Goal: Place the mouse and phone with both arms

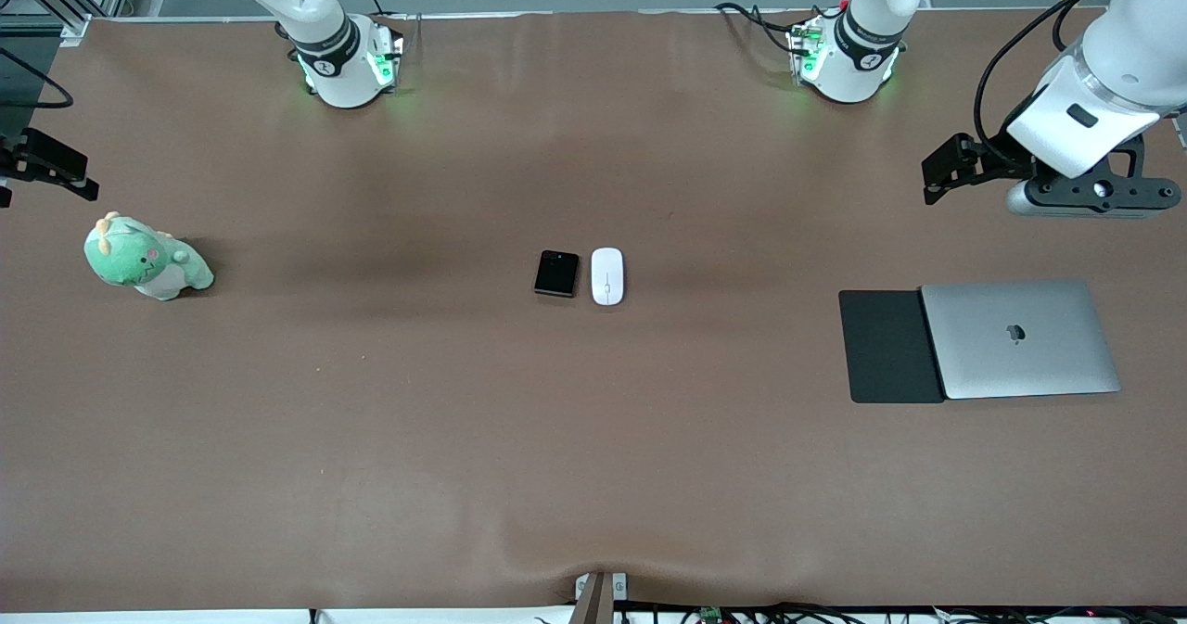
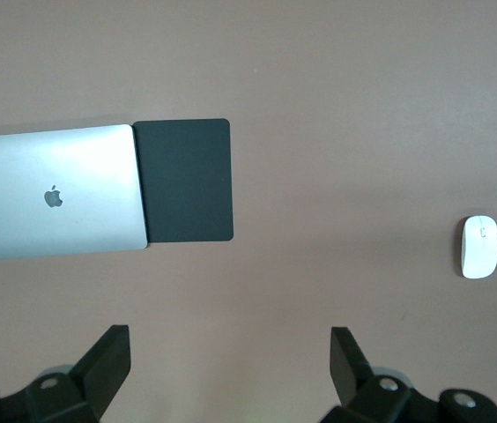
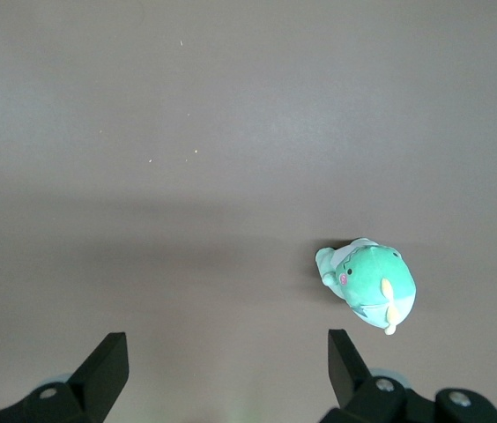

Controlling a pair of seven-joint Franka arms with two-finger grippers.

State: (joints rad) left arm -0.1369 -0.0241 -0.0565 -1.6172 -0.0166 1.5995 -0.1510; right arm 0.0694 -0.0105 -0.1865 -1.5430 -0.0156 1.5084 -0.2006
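With both grippers' fingers spread wide and empty, left gripper (image 2: 226, 370) and right gripper (image 3: 222, 370) well apart from the small glossy white oval mouse (image 1: 607, 275) touching-close beside the black glossy squarish phone (image 1: 556, 273) mid-desk, you risk one finger nudging its neighbour.

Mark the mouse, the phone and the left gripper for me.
mouse (image 1: 607, 276), front view, middle of its white top.
phone (image 1: 556, 273), front view, centre of its black face.
left gripper (image 2: 229, 366), left wrist view, midway between its open fingertips.
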